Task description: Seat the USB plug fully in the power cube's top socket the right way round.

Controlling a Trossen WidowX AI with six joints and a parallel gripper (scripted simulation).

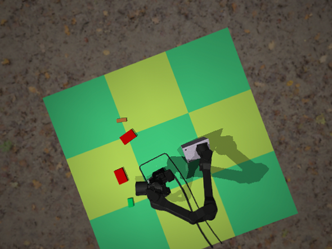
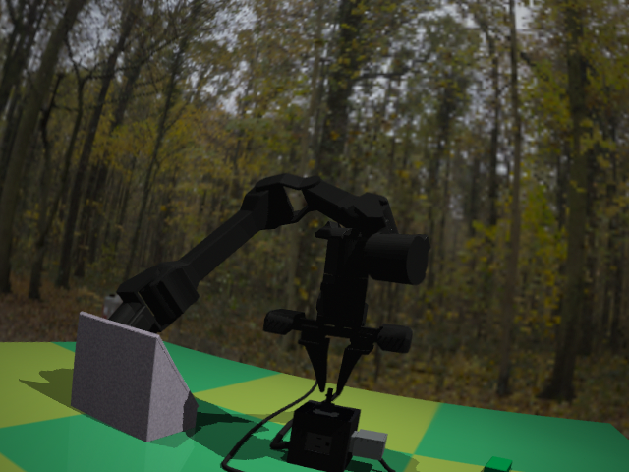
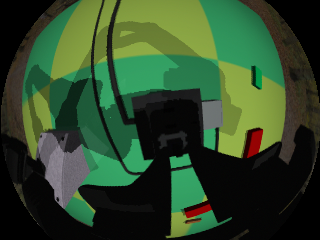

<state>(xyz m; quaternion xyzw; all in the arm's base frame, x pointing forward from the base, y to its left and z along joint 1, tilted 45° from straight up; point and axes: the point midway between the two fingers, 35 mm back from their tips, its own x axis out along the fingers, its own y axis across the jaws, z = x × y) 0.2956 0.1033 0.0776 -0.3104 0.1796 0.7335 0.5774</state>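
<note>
Left edge of the surface [image 1: 209,59] [image 2: 50,437] [image 3: 240,30] first: near its middle, a matte red block [image 1: 120,176] [image 3: 253,143]; farther up toward the left corner, a thin orange-brown bar [image 1: 121,120] [image 3: 193,220]; down the same edge, a small green block [image 1: 131,202] [image 2: 497,464] [image 3: 256,77]; a little inward, a second red block [image 1: 128,137] [image 3: 197,209]. All flat-faced, all well inside the edge. Next, inward from that left edge, the task itself: USB plug [image 2: 330,394] [image 3: 172,143] upright on top of the black, boxy power cube [image 2: 317,439] [image 3: 192,100], in or at the top socket. Too dark to read depth or which way round, so full seating not confirmed. Gripper [image 1: 158,185] [image 2: 330,389] [image 3: 178,148] slightly open, tapered fingers apart close over the plug, with no grip visible. Left to do, by judgement: check the facing, turn and press home if wrong, then clear the arm [image 1: 207,184] [image 2: 223,244]. Against one side of the cube, a smooth pale-grey adapter [image 2: 370,444] [image 3: 212,114]; around it, glossy black cords [image 1: 152,159] [image 3: 109,55] running toward the bottom edge. Last, toward the right edge, a speckled grey wedge [image 1: 191,152] [image 2: 114,376] [image 3: 62,167] with sloping face.
</note>
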